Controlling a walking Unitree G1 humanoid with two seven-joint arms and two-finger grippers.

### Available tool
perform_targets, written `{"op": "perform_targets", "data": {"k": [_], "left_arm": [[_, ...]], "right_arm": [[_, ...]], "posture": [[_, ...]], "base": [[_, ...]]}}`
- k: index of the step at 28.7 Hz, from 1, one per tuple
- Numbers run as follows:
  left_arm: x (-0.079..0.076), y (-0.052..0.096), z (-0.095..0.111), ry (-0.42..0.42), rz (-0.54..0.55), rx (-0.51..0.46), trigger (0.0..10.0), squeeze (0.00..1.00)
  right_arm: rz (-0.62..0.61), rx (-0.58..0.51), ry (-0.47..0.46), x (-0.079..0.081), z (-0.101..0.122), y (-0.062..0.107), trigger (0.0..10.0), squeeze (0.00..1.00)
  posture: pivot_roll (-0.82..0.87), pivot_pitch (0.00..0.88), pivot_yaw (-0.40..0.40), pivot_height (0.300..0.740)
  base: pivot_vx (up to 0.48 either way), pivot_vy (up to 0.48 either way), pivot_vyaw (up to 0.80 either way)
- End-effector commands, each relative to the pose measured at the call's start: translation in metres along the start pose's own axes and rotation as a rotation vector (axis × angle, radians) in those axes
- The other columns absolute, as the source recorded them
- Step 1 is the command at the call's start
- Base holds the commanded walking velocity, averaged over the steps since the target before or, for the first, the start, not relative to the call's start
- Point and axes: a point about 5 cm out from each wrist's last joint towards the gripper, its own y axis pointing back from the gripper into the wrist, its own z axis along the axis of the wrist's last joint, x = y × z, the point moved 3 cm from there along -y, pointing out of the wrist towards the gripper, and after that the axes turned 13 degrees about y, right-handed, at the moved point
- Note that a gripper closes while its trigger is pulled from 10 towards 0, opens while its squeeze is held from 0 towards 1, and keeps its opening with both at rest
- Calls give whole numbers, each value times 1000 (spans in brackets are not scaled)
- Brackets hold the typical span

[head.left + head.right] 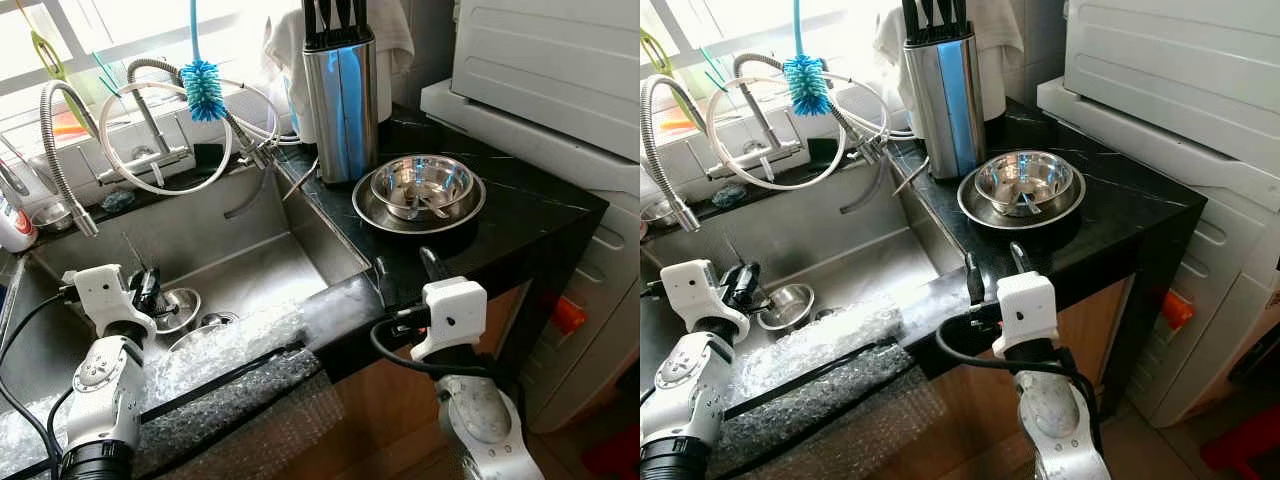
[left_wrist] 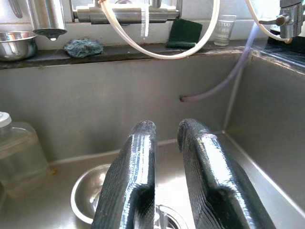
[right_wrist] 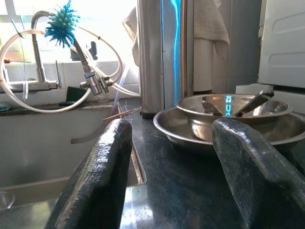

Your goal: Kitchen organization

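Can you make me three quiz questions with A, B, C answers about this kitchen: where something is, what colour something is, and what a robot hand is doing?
1. Where does the small steel bowl lie?
A. in the sink
B. on the black counter
C. on the white appliance

2. What colour are the bristles of the hanging brush?
A. red
B. blue
C. yellow

3. How are the fingers of the right gripper?
A. shut on a spoon
B. shut on a bowl
C. open, holding nothing

Answers: 1 A, it lies on the sink floor by the left gripper. 2 B, the bristles are bright blue. 3 C, the two fingers are spread apart over the counter, pointing toward the stacked bowls.
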Motion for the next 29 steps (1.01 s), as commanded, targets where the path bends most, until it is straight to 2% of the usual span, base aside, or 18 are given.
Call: {"op": "perform_targets", "data": {"k": [1,6,7,8,11,17,25,28,29], "left_arm": [[1,0,-2,6,5,12,10000,1000],[-2,-1,0,6,3,-5,10000,1000],[-3,-1,2,6,3,-16,10000,733],[-4,-2,5,9,0,-31,10000,0],[-7,-4,12,9,-8,-66,10000,0],[-20,-8,28,-59,-59,-137,10000,0],[-27,-7,22,-69,-80,-124,10000,0],[-28,-7,23,-73,-82,-128,10000,0],[-28,-7,24,-74,-83,-132,10000,0]], "right_arm": [[-2,-2,-6,2,1,-2,10000,0],[-12,-2,-2,-1,0,-4,10000,0],[-17,-2,-1,-2,1,-4,10000,0],[-23,-4,0,-3,1,-4,10000,0],[-41,-9,6,-6,4,-6,10000,0],[-86,-60,85,-16,17,-12,10000,0],[-76,-54,106,-21,14,-17,10000,0],[-90,-48,133,-28,13,-20,10000,0],[-113,-43,151,-37,12,-22,10000,0]], "posture": [[-173,0,192,740],[-172,0,191,740],[-173,0,192,740],[-173,0,192,740],[-172,0,191,740],[-174,0,193,740],[-175,0,194,740],[-173,0,193,740],[-174,0,193,740]], "base": [[0,0,0],[0,0,0],[0,0,0],[0,0,0],[0,0,0],[0,0,0],[0,0,0],[0,0,0],[0,0,0]]}}
